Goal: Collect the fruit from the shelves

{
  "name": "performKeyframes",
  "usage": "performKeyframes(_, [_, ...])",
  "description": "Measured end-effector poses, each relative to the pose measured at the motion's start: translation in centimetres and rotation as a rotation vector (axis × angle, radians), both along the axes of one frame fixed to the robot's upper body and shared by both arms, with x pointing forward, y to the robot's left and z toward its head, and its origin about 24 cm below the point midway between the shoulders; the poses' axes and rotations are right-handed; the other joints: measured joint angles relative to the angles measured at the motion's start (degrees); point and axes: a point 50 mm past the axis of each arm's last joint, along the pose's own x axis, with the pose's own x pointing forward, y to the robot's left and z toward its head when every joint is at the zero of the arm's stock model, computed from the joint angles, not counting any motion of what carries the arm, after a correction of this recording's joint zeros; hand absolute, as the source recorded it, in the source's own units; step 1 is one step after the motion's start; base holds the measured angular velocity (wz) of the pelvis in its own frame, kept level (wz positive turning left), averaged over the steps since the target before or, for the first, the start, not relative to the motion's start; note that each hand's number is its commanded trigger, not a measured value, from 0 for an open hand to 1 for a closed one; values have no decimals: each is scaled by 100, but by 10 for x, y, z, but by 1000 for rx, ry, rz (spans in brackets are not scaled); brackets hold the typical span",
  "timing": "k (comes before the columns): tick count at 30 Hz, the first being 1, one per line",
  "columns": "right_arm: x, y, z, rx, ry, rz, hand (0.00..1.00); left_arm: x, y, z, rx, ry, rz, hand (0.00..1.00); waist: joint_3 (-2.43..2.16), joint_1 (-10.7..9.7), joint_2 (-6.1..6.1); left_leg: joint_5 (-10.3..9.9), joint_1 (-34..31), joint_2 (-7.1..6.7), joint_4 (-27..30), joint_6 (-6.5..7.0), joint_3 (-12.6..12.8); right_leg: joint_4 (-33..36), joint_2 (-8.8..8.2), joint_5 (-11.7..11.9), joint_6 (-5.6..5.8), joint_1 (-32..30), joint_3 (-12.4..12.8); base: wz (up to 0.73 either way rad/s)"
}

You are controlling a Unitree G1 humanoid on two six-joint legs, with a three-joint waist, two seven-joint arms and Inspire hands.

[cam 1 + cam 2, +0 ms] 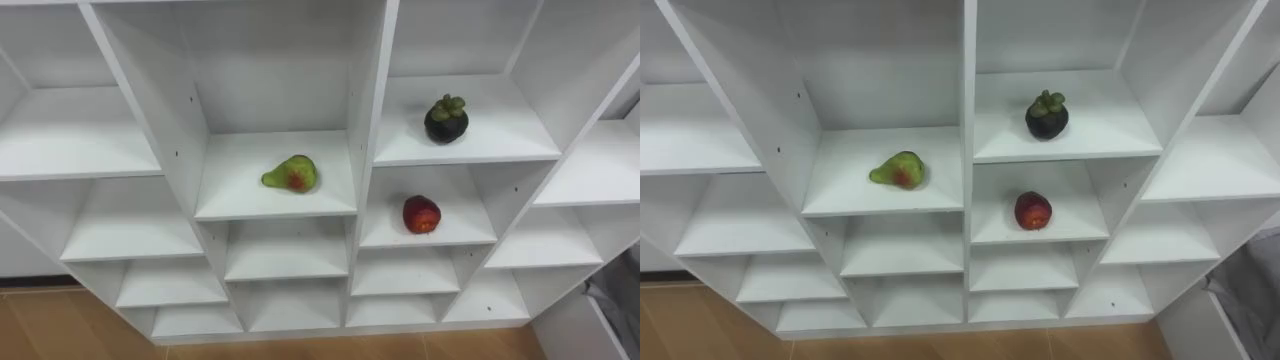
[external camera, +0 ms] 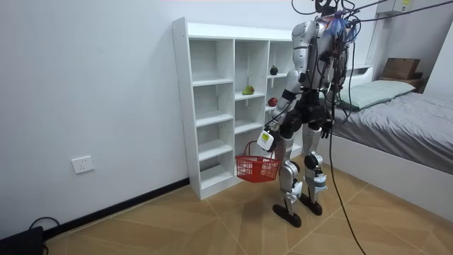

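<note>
Red basket (image 2: 256, 168) hangs gripped in left hand (image 2: 267, 137); pear (image 1: 291, 175), red fruit (image 1: 421, 214), mangosteen (image 1: 446, 119) sit shelved

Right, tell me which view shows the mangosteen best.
The right eye view: the mangosteen sits nearer the picture's middle on a shelf of the white closet, dark body and green cap plain. The left eye view shows it much the same, further right. The room view gives just a small dark dot.

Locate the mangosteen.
Left eye view, right of centre: the mangosteen sits in the cubby directly above the red fruit, up-right of the green pear.
</note>
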Motion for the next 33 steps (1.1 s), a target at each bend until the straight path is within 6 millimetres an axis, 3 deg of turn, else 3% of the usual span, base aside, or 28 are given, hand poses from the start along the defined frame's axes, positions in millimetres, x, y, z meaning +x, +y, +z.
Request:
performKeyframes(17, [9, -1, 1, -40, -34, 32, 0, 5, 1, 1, 19, -34, -7, 100, 11, 2, -31, 0, -12, -6, -12, 0, -5, -13, -1, -1, 1, -4, -11, 0])
performKeyframes(33, [16, -4, 4, -124, -69, 34, 0, 8, 2, 2, 39, -56, -7, 100, -13, 6, -58, 0, -24, -7, -28, 0, -2, -54, 0, -1, 0, -4, -16, 0])
